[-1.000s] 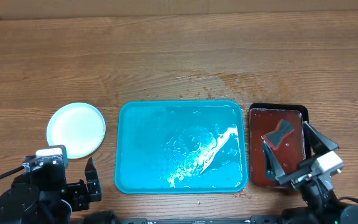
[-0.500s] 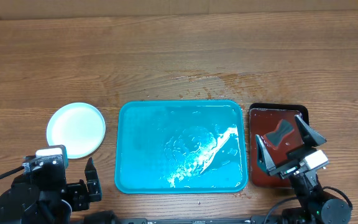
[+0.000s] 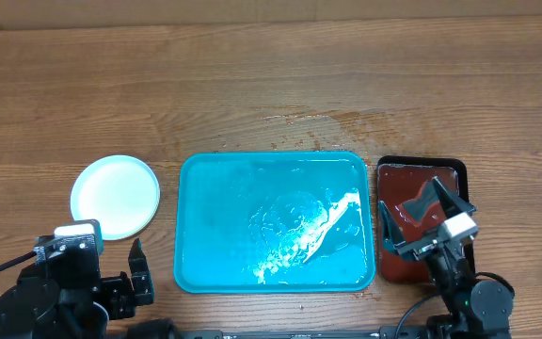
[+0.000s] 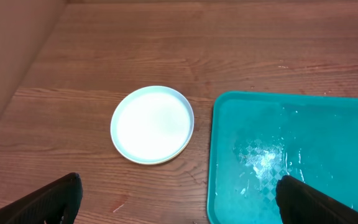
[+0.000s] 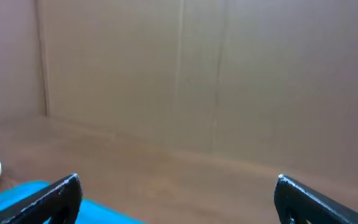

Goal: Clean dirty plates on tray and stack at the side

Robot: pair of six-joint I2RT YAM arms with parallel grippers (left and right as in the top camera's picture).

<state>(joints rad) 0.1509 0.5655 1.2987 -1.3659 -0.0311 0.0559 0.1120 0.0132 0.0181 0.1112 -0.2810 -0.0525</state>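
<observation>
We are holding the left gripper [image 4: 179, 184] and right gripper [image 3: 410, 195] wide apart, empty. The round pale plastic plates [image 3: 115, 196] are sitting stacked just left of the bare, wet turquoise rectangular plastic tray [image 3: 205, 179]. We are likely finishing, so parking both arms clear of the stack matters.

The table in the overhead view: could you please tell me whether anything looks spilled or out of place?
Yes: a speckled wet patch lies on the table just beyond the turquoise tray, at its far edge, and water pools inside the tray. Nothing else stands out.
</observation>
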